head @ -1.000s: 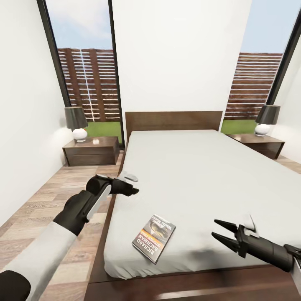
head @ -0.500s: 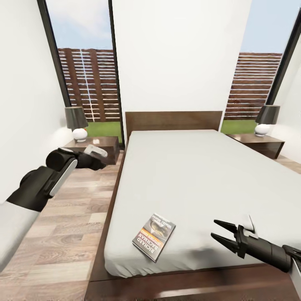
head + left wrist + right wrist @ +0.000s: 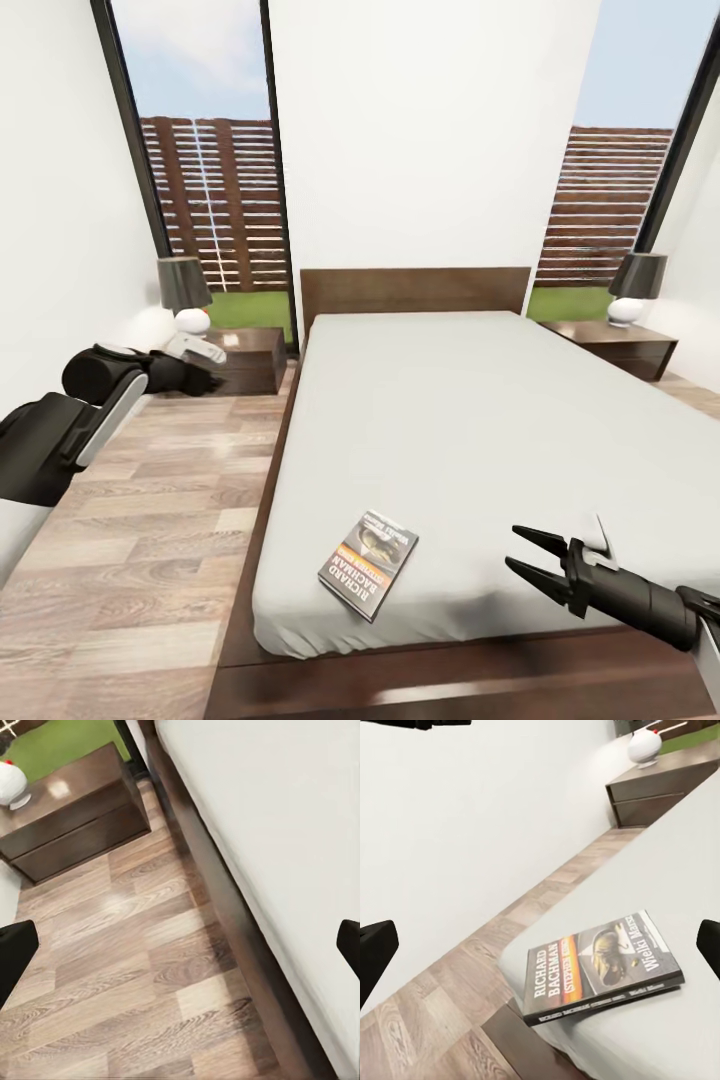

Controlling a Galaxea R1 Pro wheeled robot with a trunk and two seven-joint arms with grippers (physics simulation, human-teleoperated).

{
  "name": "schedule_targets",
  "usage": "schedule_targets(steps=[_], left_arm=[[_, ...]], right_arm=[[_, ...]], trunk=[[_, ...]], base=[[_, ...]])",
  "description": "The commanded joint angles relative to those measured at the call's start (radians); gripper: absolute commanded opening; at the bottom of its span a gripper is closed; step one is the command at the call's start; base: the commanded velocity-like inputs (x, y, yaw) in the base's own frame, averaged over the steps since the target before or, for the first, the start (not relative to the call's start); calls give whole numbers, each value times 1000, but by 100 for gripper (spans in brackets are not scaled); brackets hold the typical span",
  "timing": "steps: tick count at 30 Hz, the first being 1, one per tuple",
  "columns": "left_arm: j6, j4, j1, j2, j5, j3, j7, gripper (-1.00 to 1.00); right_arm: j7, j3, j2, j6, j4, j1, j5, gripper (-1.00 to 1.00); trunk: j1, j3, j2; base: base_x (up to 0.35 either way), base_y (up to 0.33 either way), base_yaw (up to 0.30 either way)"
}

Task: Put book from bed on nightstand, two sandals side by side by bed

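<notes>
I have the book (image 3: 368,564) lying flat on the bed (image 3: 470,420), close to the foot corner on the robot's left side, its cover facing up. My right end effector (image 3: 528,556) hangs over the mattress near the foot edge, to the right of the book and level with it, well clear of the cover and touching nothing. Its two dark fingers are spread, tips pointing toward the book. From the right wrist camera the book (image 3: 604,967) sits between the two fingertips at the frame edges, just beside the mattress edge, with the wood floor (image 3: 457,990) below.

The cover reads "RICHARD BACHMAN" in white capitals along the dark lower part, above it an orange band with lettering too small for me to make out, then a grey picture. Along the other edge there is white writing that I cannot read with certainty. The spine carries the author's name again in small type.

My left end effector (image 3: 205,378) is out over the floor on the left side of the bed, just in front of the left nightstand (image 3: 245,358), which carries a lamp (image 3: 184,296). In the left wrist view both fingertips show only at the frame edges, far apart, so it is spread and empty. A second nightstand (image 3: 622,346) stands on the far right side.
</notes>
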Motion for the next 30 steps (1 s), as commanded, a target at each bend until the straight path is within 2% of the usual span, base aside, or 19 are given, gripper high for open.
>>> schedule_targets(steps=[1,8,20,24,30], left_arm=[[3,-1,-1,5,-1,-1,-4,100],[3,-1,1,16,-2,-2,-4,100],[3,5,5,19,-2,-3,-3,100],[3,41,6,19,-2,-4,-4,100],[3,109,15,19,-2,-5,-5,100]], right_arm=[[2,-1,0,10,0,-1,-4,100],[2,-8,-1,8,25,0,-5,100],[2,-15,-4,6,62,-7,-5,100],[-5,-17,-4,7,64,-8,-5,100],[-59,-17,-4,12,65,-9,-6,100]], trunk=[[-4,2,7],[-31,24,56],[-77,62,140],[-92,74,168],[-115,93,210]], base=[[-5,0,0],[-2,0,0],[0,0,0],[0,0,0],[0,0,0]])
